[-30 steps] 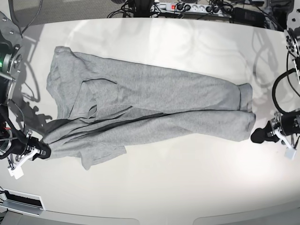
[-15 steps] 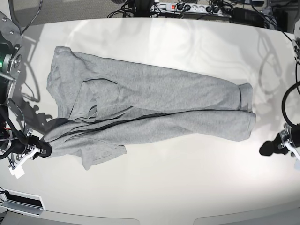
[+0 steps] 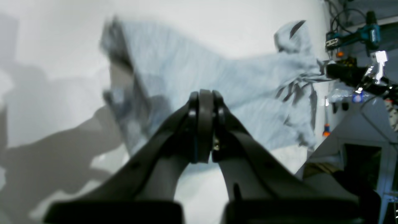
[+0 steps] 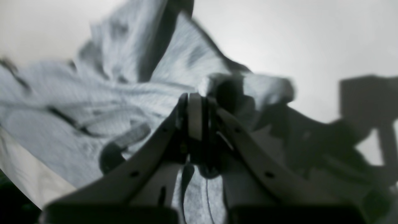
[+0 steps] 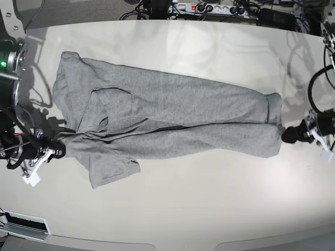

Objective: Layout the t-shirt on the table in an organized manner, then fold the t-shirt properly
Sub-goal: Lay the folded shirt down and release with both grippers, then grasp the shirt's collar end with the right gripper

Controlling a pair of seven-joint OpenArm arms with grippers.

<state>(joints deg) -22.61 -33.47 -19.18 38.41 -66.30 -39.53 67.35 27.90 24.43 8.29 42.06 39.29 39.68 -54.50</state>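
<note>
T-shirt lies stretched between my low arms. My right gripper pinches its bunched end; my left gripper, pressed together, touches its hem. No lettering shows.

Far edge: a white power strip with red switches lies among tangled black cables.
Floor: grey, seen past the curved edge in the base view.
Side area: a teal cordless drill on a grey bench.
Light: bright overhead glare, soft shadows.
</note>
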